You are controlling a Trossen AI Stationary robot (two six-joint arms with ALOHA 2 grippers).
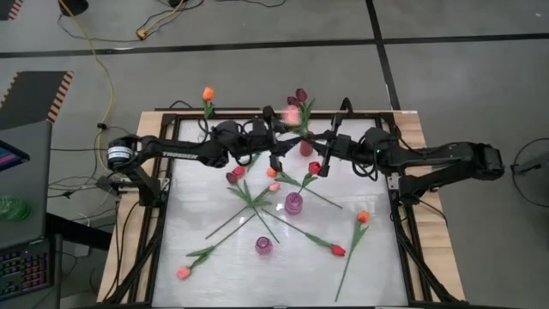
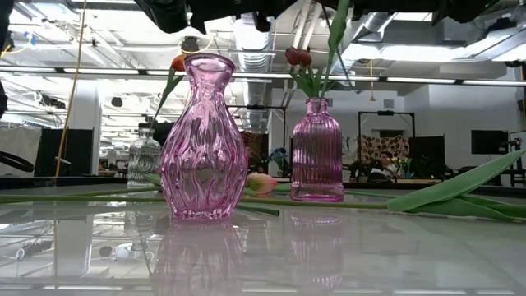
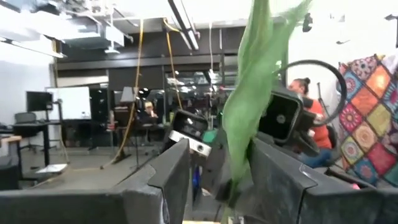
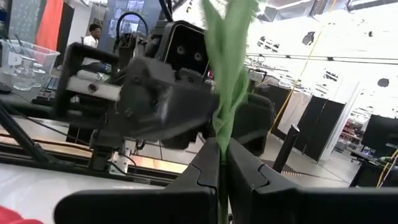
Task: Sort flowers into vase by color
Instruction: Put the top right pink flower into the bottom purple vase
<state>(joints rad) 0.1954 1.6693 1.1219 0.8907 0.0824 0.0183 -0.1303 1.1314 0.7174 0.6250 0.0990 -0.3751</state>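
On the white table (image 1: 214, 215) a flower is being passed between the two dark arms, which meet high above the ribbed pink glass bottle vase (image 2: 317, 152). The held flower (image 1: 292, 114), a pale pink artificial tulip with a long green stem, is kept upright over that vase. The right gripper (image 4: 222, 162) is clamped on its stem. The left gripper (image 3: 217, 168) is part open, with a green leaf hanging between its fingers but not pinched. The step is judged to be a handover or a regrip before placing. A choice of vase is called for next, and the stem end must be lowered straight into a narrow mouth while one firm grip is kept.

The large fluted pink glass vase (image 2: 203, 140) stands just beside the ribbed vase and nearer the low camera; nothing is seen in it. A reddish vase behind the ribbed vase appears to hold the dark maroon tulips (image 2: 297, 56), whose stems run down to its mouth. Beyond the fluted vase, farther from the ribbed vase, a small clear glass vase (image 2: 144, 160) is seen with an orange tulip (image 2: 178, 62) above it.

Around the ribbed vase, loose tulips (image 1: 338, 251) in red, orange and pink are left lying flat, still to be sorted.
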